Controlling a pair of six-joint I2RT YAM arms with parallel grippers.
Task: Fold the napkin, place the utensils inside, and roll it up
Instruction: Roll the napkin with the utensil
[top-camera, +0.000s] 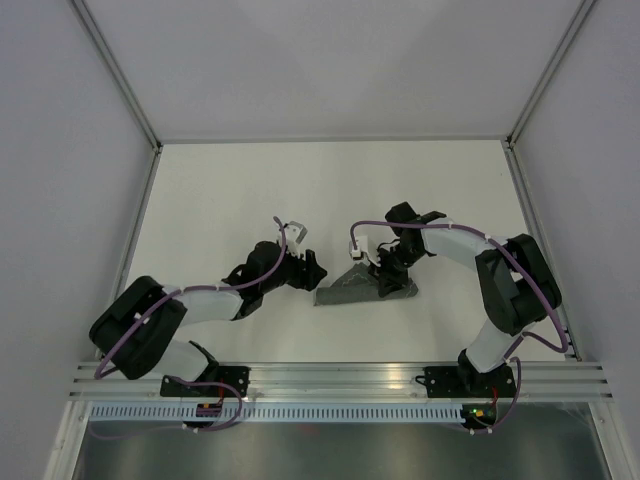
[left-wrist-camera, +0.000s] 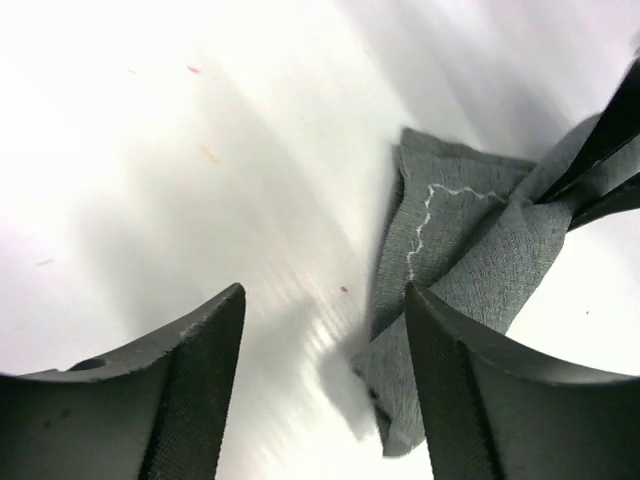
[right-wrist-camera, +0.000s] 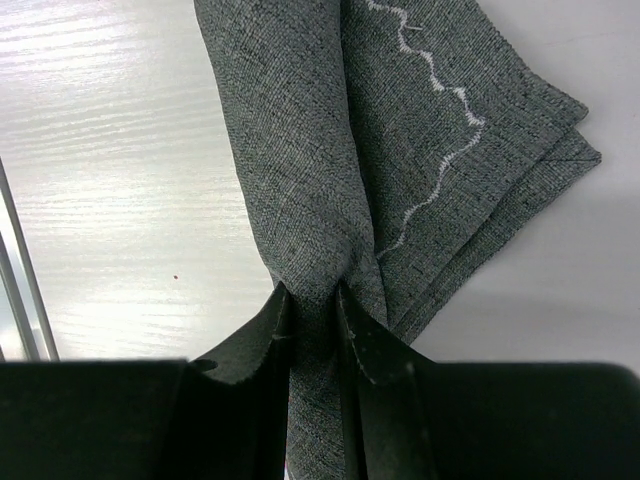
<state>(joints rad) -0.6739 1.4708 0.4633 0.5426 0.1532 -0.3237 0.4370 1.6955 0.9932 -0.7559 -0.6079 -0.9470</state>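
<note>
The napkin (top-camera: 352, 288) lay folded and bunched at the middle of the bench (top-camera: 240, 190) — a ridge of it clenched in the right end effector (right-wrist-camera: 312, 300). The left end effector (left-wrist-camera: 325, 300) stood released beside the cloth's left end — grasping nothing.

I work over a glossy white table (top-camera: 250, 190), brightly lit. Pale grey walls (top-camera: 330, 60) close it at nine, twelve and three o'clock; a ribbed aluminium rail (top-camera: 340, 375) edges it at six.
</note>
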